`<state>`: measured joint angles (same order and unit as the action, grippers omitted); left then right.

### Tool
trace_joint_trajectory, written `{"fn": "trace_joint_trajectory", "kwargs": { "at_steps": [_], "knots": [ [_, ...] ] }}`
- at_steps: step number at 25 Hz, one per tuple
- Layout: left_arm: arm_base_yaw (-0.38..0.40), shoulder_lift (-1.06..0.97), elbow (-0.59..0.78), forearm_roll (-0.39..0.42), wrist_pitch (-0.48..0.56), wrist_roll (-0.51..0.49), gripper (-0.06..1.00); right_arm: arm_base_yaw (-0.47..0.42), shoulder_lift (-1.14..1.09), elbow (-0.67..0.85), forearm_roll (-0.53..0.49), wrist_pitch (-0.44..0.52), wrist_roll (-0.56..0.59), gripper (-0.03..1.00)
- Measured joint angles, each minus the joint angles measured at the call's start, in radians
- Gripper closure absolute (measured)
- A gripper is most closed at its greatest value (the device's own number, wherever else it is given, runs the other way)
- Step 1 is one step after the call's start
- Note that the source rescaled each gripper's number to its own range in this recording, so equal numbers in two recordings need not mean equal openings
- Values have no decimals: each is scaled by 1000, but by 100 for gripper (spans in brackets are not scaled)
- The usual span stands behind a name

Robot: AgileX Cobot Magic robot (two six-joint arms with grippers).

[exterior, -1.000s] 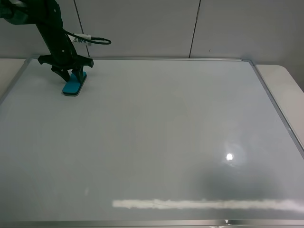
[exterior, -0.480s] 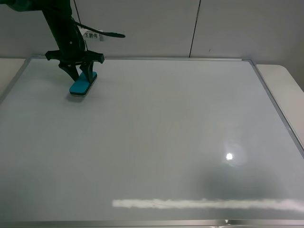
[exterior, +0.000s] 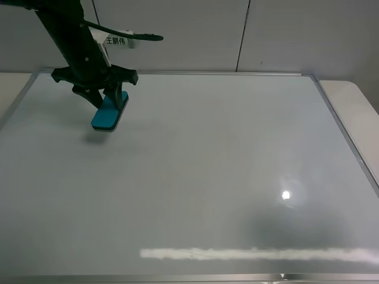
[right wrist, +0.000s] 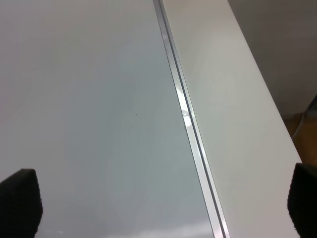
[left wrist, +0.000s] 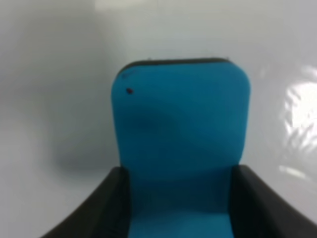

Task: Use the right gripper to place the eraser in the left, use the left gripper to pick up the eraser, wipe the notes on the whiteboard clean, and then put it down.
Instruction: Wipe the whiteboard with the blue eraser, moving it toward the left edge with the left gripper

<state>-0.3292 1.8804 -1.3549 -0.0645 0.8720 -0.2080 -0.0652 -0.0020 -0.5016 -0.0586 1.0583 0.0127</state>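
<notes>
My left gripper (exterior: 106, 102) is shut on the teal-blue eraser (exterior: 109, 112) and holds it tilted, a little above the far left part of the whiteboard (exterior: 207, 165); its shadow lies apart on the board below. In the left wrist view the eraser (left wrist: 181, 129) sits between the two black fingers (left wrist: 99, 210). No red notes show anywhere on the board. My right gripper (right wrist: 161, 203) is out of the exterior view; its wrist view shows its tips wide apart and empty over the board's right silver frame (right wrist: 185, 114).
A white table (exterior: 355, 100) flanks the board on the right. A grey panelled wall (exterior: 177, 29) stands behind. The left arm's cable with a white tag (exterior: 115, 40) loops above the far edge. A glare streak (exterior: 254, 254) lies along the near edge.
My left gripper has moved right and a little nearer with the eraser, and has lifted it off the board; its shadow now lies apart from it.
</notes>
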Motion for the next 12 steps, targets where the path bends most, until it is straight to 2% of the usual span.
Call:
{"fn": "trace_joint_trajectory", "kwargs": {
  "at_steps": [3,6,8,12],
  "knots": [
    [-36,-68,168,-13,-75,-48,90,0,0,0,0,0,0,-3],
    [-44,-92,279,-64,-156,-70,90,0,0,0,0,0,0,-3],
    [-44,-92,323,-73,-203,-77,90,0,0,0,0,0,0,-3],
    [-44,-92,351,-79,-231,-76,90,0,0,0,0,0,0,-3]
  ]
}}
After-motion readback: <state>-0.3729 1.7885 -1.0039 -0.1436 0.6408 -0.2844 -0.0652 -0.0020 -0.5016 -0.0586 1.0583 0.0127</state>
